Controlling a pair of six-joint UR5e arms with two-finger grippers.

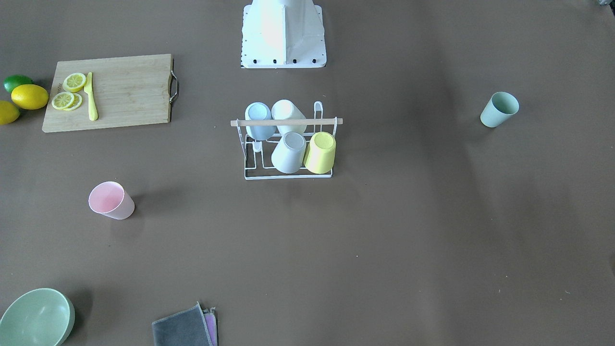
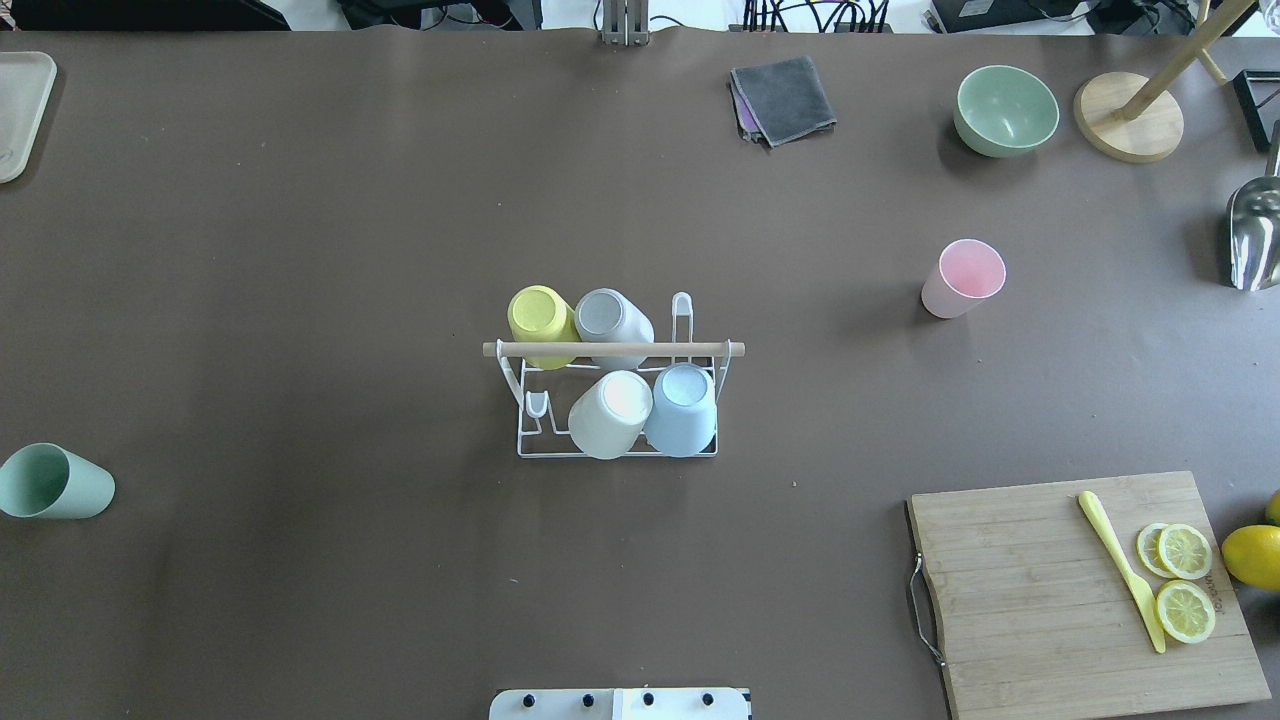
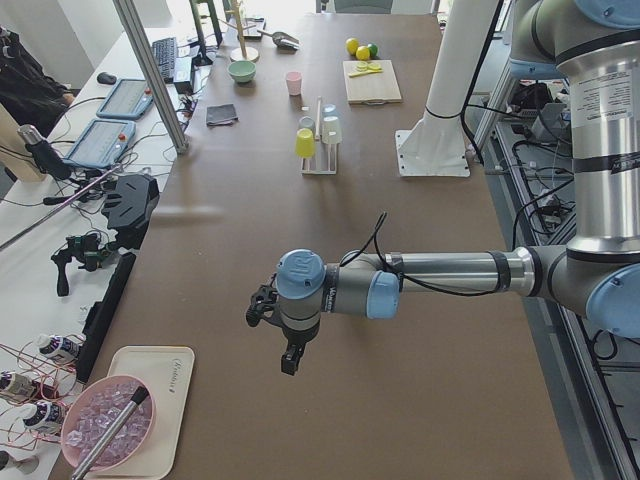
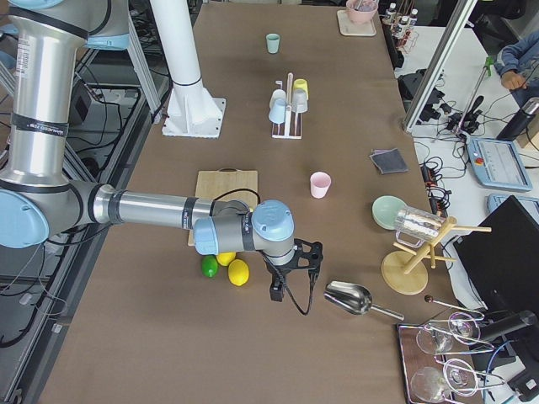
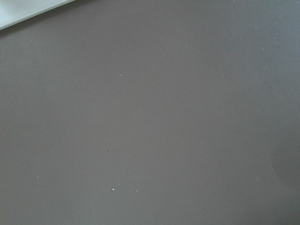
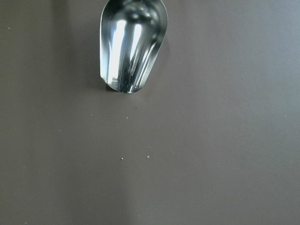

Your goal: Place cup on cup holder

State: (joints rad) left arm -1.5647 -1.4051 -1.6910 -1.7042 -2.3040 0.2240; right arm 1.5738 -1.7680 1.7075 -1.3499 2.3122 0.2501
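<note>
The cup holder (image 2: pixel 612 349), a white wire rack with a wooden rod handle, stands at the table's middle and also shows in the front view (image 1: pixel 286 122). Several cups sit upside down on its prongs: yellow, grey, white and light blue. A pink cup (image 2: pixel 963 278) stands upright to its far right. A green cup (image 2: pixel 55 482) stands at the table's left edge. My left gripper (image 3: pixel 285 355) hangs over bare table far from the rack, and I cannot tell its state. My right gripper (image 4: pixel 286 278) hangs near a metal scoop (image 4: pixel 348 297), and I cannot tell its state either.
A wooden cutting board (image 2: pixel 1050 560) with lemon slices and a yellow knife (image 2: pixel 1120 570) lies at the near right, with lemons beside it. A green bowl (image 2: pixel 1005 110), a grey cloth (image 2: pixel 783 98), a wooden stand (image 2: pixel 1128 128) and the scoop (image 2: pixel 1255 235) are at the far right.
</note>
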